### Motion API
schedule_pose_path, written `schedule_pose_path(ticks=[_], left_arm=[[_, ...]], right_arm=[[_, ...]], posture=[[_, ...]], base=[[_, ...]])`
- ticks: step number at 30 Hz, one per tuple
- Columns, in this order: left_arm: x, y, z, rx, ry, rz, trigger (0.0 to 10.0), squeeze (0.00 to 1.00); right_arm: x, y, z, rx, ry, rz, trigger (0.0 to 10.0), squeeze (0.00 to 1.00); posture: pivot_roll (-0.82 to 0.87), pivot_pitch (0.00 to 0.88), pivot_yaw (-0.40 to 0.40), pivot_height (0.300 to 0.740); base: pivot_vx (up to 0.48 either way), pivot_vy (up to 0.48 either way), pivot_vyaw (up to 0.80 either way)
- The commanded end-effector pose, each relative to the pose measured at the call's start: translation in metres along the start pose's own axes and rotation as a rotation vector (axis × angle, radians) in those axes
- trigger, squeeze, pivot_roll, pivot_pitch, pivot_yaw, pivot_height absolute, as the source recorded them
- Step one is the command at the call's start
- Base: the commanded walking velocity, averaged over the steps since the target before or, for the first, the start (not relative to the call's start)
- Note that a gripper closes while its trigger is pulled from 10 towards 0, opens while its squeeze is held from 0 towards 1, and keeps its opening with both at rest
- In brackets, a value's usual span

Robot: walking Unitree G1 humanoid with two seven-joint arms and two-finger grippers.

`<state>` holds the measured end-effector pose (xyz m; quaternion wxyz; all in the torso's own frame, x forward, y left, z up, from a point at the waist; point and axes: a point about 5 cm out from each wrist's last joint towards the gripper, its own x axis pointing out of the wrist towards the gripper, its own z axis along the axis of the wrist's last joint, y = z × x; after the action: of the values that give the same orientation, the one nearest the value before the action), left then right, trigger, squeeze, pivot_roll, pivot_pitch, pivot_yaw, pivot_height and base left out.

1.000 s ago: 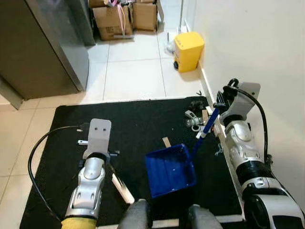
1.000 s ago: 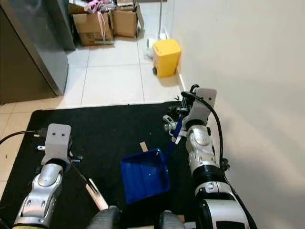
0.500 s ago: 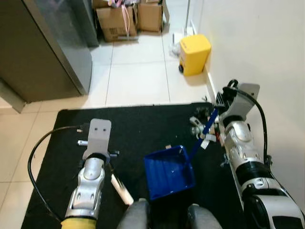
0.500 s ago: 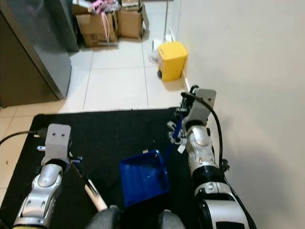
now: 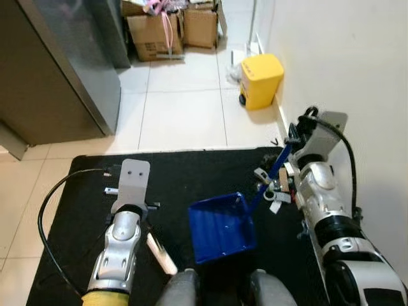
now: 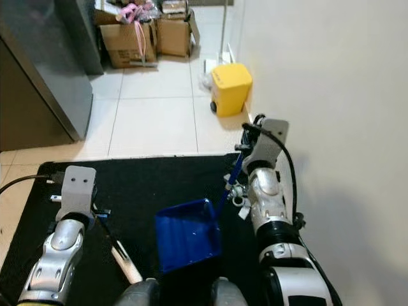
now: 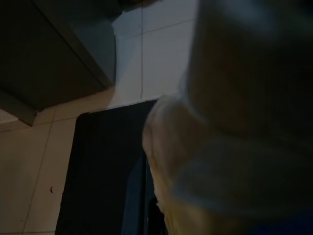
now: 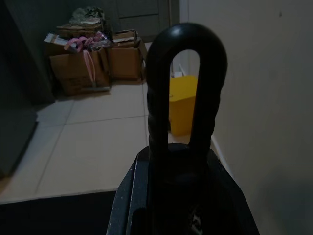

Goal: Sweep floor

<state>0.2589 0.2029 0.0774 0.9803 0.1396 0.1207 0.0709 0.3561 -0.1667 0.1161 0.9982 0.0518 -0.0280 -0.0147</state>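
A black mat [image 5: 191,178] lay on pale tiles beside the wall, a yellow bin [image 5: 260,81] beyond it. The right end effector [image 5: 288,141] gripped the handle of the blue dustpan [image 5: 220,227], which rested on the mat. The left end effector [image 5: 137,210] clasped a pale brush handle [image 5: 160,252].

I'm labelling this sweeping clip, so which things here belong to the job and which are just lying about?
Part of the job:
- blue dustpan, held by right gripper
- pale brush handle at left gripper
- small scraps on black mat

Just lying about:
- yellow bin
- cardboard boxes
- grey cabinet
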Motion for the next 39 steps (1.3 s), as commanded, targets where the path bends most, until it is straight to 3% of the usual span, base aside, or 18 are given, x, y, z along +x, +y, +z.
schedule_pose_path(ticks=[1, 12, 17, 26, 39], left_arm=[[-0.001, 0.002, -0.001, 0.009, 0.000, 0.008, 10.0, 0.00], [0.000, 0.002, -0.001, 0.014, -0.001, 0.005, 10.0, 0.00], [0.000, 0.001, 0.000, 0.011, -0.004, -0.006, 10.0, 0.00], [0.001, 0.000, 0.007, 0.001, -0.042, -0.041, 10.0, 0.00], [0.001, 0.019, 0.026, 0.015, -0.124, -0.064, 10.0, 0.00]], right_arm=[[0.000, 0.005, 0.002, 0.012, -0.015, 0.009, 10.0, 0.00], [0.002, -0.001, 0.003, 0.005, -0.013, -0.009, 10.0, 0.00], [0.005, -0.018, 0.006, -0.033, -0.007, -0.066, 10.0, 0.00], [0.004, -0.032, 0.004, -0.097, 0.000, -0.079, 10.0, 0.00], [0.019, -0.032, 0.020, -0.265, -0.022, -0.071, 10.0, 0.00]], posture=[[0.08, 0.116, -0.007, 0.740], [0.08, 0.112, -0.007, 0.740], [0.08, 0.106, -0.005, 0.740], [0.09, 0.113, 0.003, 0.740], [0.12, 0.155, 0.022, 0.740]], base=[[0.375, 0.000, 0.00], [0.376, 0.000, 0.00], [0.115, 0.000, 0.00], [0.000, 0.000, 0.00], [0.000, 0.000, 0.00]])
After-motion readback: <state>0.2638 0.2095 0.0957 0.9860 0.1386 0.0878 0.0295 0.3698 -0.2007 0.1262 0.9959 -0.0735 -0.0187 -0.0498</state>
